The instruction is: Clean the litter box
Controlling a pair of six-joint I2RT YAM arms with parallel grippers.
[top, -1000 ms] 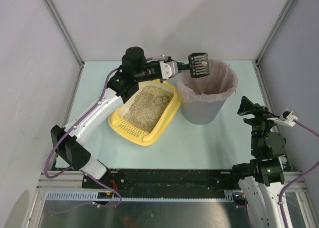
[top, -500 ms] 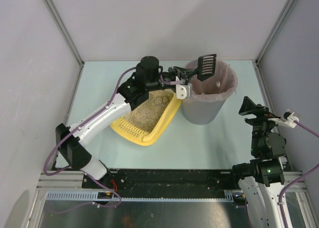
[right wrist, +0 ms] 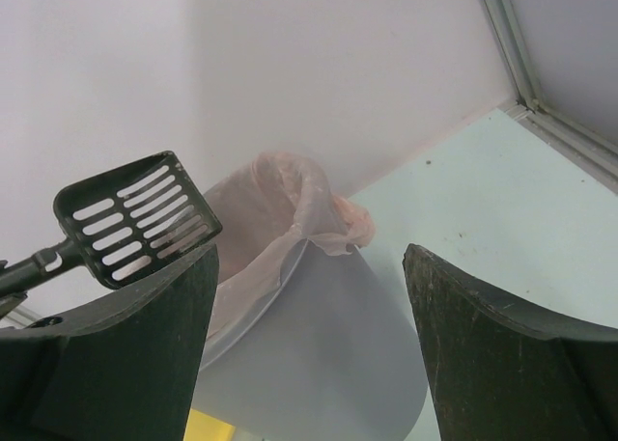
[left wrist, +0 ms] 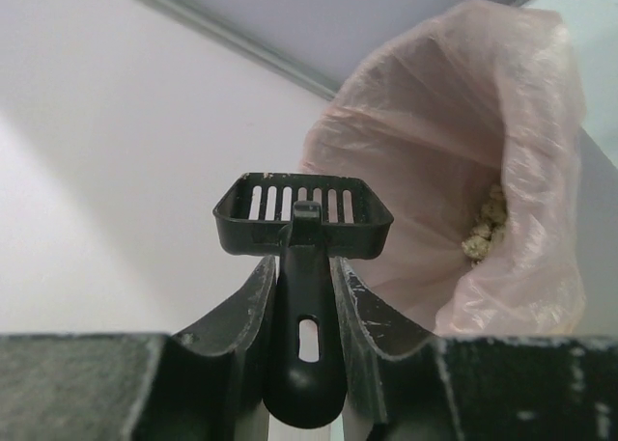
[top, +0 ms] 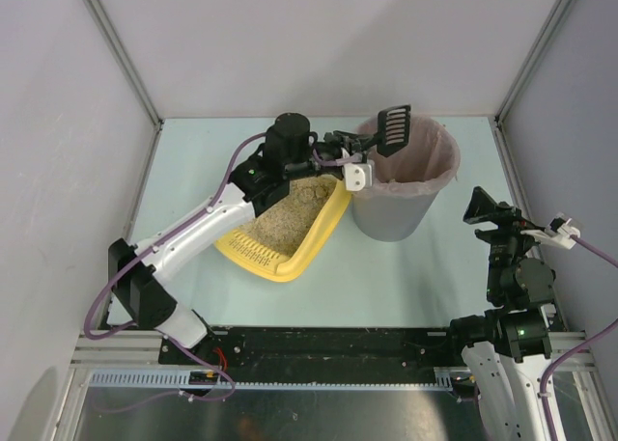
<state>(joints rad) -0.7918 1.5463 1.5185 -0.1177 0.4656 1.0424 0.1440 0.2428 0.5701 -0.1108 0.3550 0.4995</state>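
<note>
The yellow litter box [top: 322, 227] with beige litter sits left of the grey bin [top: 396, 214], partly under my left arm. My left gripper [top: 359, 144] is shut on the handle of a black slotted scoop [top: 395, 128], turned on its side over the bin's left rim. In the left wrist view the scoop [left wrist: 303, 214] looks empty, its handle pinched between the fingers [left wrist: 241, 306]. Litter clumps [left wrist: 486, 231] lie inside the pinkish liner [left wrist: 444, 151]. My right gripper [right wrist: 309, 306] stands open at the right, facing the bin [right wrist: 319, 354], holding nothing.
The light blue table [top: 406, 267] is enclosed by pale walls with metal corner posts [top: 116, 45]. The right arm [top: 512, 267] stands near the table's right edge. A black rail [top: 328, 344] runs along the near edge.
The left arm shifted slightly and turned the scoop a little at the bin's left rim. The right arm stayed put.
</note>
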